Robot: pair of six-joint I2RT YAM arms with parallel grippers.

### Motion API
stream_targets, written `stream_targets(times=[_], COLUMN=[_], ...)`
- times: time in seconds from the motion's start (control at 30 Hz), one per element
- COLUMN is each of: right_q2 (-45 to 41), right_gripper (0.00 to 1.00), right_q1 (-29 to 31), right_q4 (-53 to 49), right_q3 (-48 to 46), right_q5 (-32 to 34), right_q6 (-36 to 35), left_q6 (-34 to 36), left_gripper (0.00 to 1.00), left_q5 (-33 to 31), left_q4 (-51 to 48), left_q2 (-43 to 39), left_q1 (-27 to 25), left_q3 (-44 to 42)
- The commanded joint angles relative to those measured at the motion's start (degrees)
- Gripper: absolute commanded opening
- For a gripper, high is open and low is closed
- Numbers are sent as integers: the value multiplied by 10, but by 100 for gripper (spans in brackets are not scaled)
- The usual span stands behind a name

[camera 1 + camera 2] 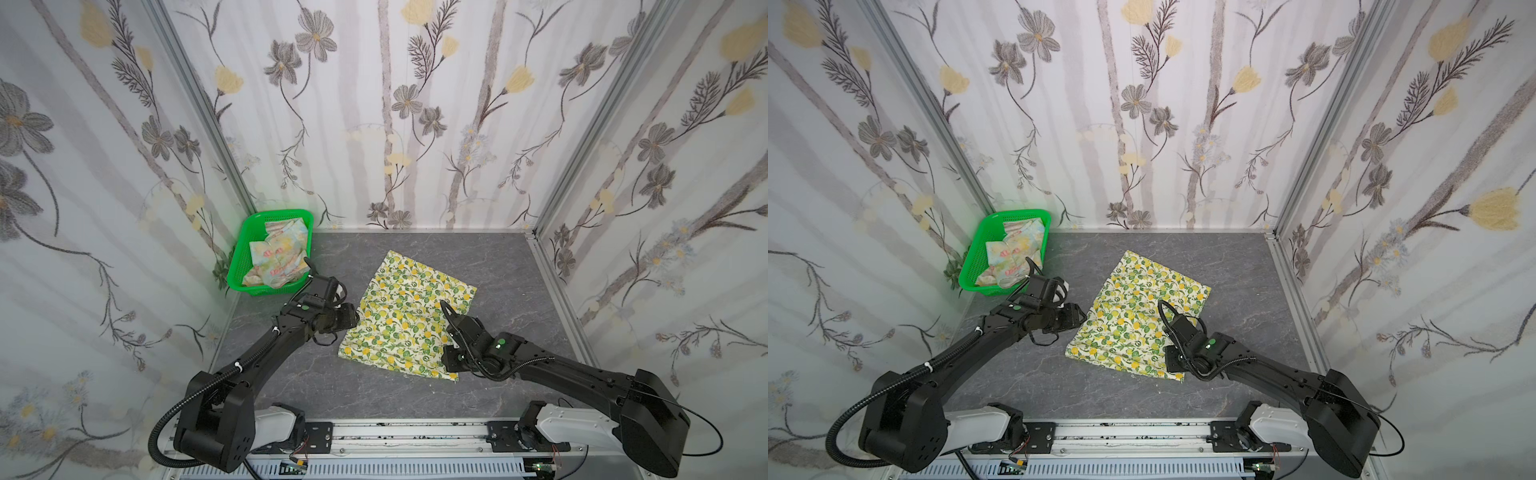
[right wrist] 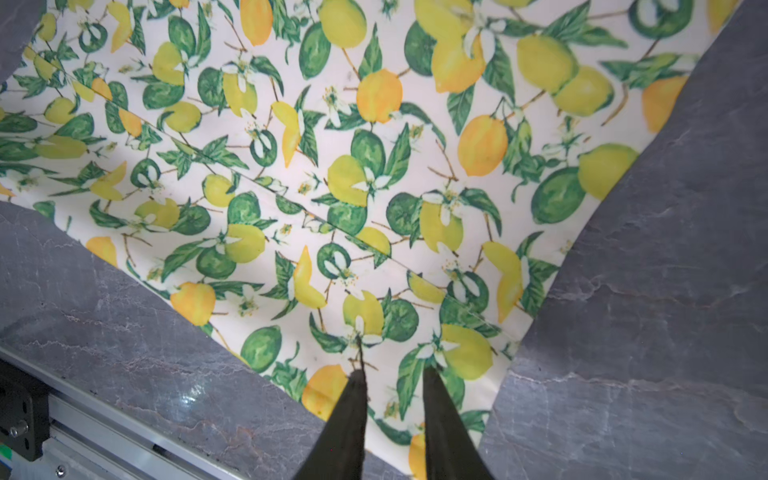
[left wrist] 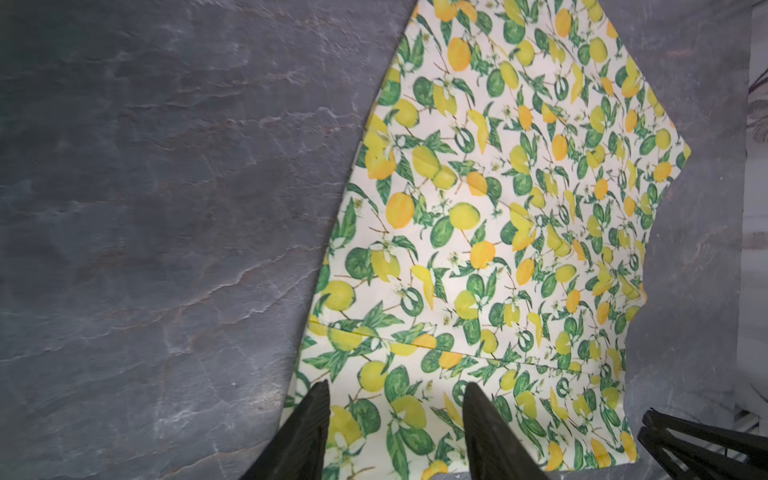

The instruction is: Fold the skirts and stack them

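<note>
The lemon skirt [image 1: 407, 307] lies flat on the tabletop [image 1: 332, 386] beneath both claws. The left claw [image 3: 395, 386] is spread and the right claw [image 2: 392, 372] slightly parted, neither pinching it. The flowered skirt [image 1: 276, 257] sits in the basket [image 1: 240, 253] just beyond the left claw.

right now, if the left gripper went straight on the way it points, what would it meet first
The lemon skirt, near its edge: the left gripper, jaws open, aims at the cloth with nothing in between. Its height above the cloth is unclear.
</note>
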Motion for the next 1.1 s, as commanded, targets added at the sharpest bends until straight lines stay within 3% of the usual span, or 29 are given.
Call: stream_targets(times=[0.0, 0.13, 0.47, 0.73, 0.87, 1.07], right_q2=[-6, -8, -2, 36, 58, 11], right_gripper=[19, 14, 11, 9, 6, 10], right_q1=[1, 4, 4, 4, 5, 18], right_q4=[39, 58, 52, 87, 83, 28], right_q3=[-23, -63, -101, -71, -52, -22], right_q5=[-38, -59, -65, -69, -64, -8], right_q6=[9, 17, 27, 20, 13, 10], left_q6=[-22, -32, -43, -18, 3, 27], left_gripper=[52, 48, 46, 46, 45, 50], left_q5=[8, 3, -48, -145, -163, -165], left_q4=[-3, -2, -2, 4, 12, 9], left_q2=[20, 51, 104, 198, 235, 159], left_q1=[-29, -55, -54, -43, -23, -3], left_q3=[-10, -33, -53, 16, 67, 83])
